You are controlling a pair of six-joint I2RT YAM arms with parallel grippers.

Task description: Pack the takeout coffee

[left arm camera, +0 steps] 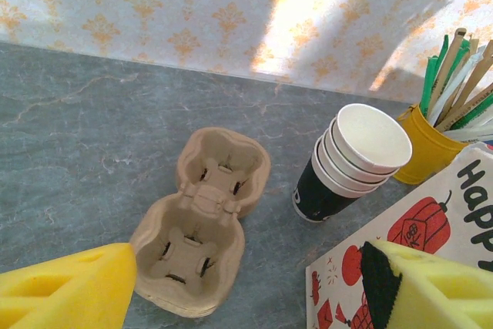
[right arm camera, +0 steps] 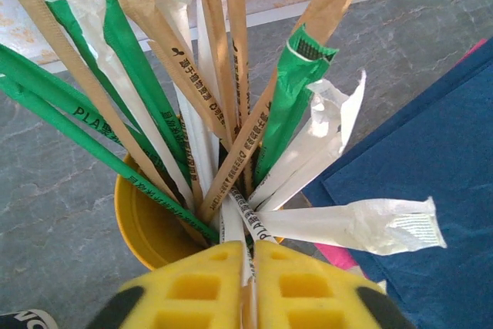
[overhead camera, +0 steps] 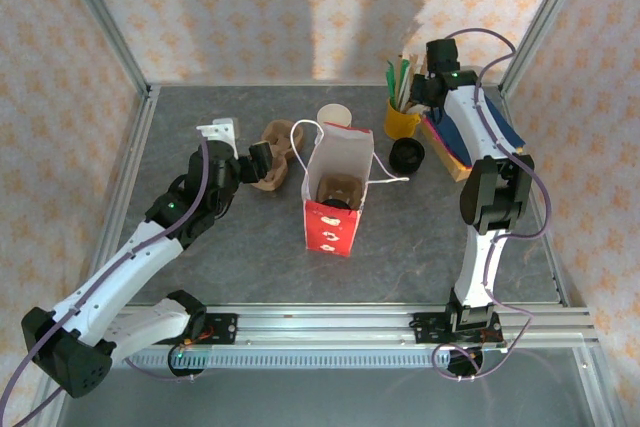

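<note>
Yellow padded fingers of the right gripper (right arm camera: 246,287) are pinched together low over the yellow mug (right arm camera: 142,229), apparently nipping a white-wrapped straw (right arm camera: 245,225) from the bunch, presumably to go with the drink. The left gripper (left arm camera: 246,276) hangs with its jaws wide apart above the pulp cup carrier (left arm camera: 202,221), I'd guess ready to take it. The takeout coffee cup (left arm camera: 362,152) stands upright on the table just behind the red-and-white paper bag (overhead camera: 330,227). Something brown and dark sits inside the bag but I can't make it out, the cup looks like several nested together, and the straw's lower end is lost between the pads.
</note>
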